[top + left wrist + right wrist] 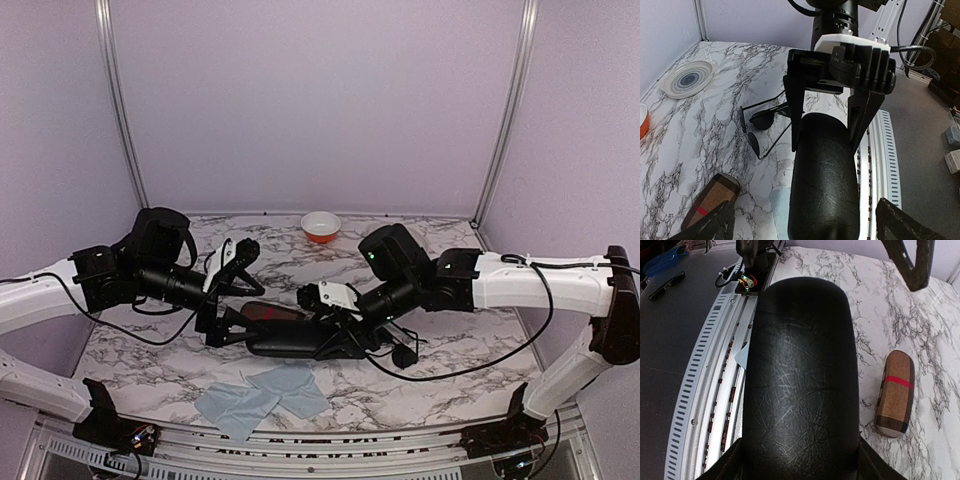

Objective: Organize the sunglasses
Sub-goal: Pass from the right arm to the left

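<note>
A glossy black oblong case (290,342) hangs lengthwise between the two arms. My right gripper (800,460) is shut on one end of it, seen across from the left wrist (840,65). My left gripper (807,225) stands open around the other end, with a gap between each finger and the case (825,185). The sunglasses (762,125), thin black wire with dark round lenses, lie unfolded on the marble beside the case and below my right arm (400,352). A brown plaid case with a red stripe (896,392) lies shut on the table next to the black one.
A pale blue cloth (262,395) lies near the front edge under the case. An orange-and-white bowl (320,226) sits at the back, and a grey ringed plate (689,78) at the far side. A slotted metal rail (705,385) runs along the table's near edge.
</note>
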You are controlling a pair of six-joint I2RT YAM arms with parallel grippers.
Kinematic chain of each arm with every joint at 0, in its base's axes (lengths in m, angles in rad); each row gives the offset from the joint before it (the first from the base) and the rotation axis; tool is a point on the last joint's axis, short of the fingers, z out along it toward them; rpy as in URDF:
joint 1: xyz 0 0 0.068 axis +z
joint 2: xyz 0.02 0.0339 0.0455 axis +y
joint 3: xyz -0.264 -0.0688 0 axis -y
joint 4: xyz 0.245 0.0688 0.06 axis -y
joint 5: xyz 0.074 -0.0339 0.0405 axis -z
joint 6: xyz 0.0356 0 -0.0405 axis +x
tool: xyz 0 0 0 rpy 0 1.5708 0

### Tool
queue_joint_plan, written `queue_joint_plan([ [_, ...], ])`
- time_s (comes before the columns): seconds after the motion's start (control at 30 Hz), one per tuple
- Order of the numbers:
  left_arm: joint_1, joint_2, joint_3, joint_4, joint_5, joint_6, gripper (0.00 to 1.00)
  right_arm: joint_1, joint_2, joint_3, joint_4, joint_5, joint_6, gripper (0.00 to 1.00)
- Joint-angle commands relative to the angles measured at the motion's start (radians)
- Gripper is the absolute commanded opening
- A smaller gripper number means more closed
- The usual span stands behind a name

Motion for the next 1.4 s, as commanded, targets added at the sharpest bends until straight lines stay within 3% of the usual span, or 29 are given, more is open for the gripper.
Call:
queue_joint_plan([
  [0.0, -0.045, 0.031, -0.001, -0.016, -0.032, 0.029, 0.99, -0.006, 0.01, 0.065, -0.063, -0.051, -0.025, 0.51],
  [0.33, -0.133, 0.108, 0.003, -0.02, -0.069, 0.029, 0.94, -0.006, 0.057, 0.142, -0.144, -0.069, -0.081, 0.5],
  [0.6, -0.162, 0.143, 0.025, -0.037, -0.075, 0.036, 0.82, -0.006, 0.089, 0.178, -0.171, -0.067, -0.088, 0.49],
  [1.03, -0.188, 0.162, 0.016, -0.037, -0.159, 0.061, 0.81, -0.006, 0.101, 0.19, -0.176, -0.08, -0.083, 0.49],
  [1.37, -0.194, 0.159, 0.002, -0.035, -0.16, 0.08, 0.91, -0.006, 0.081, 0.173, -0.157, -0.079, -0.088, 0.47],
])
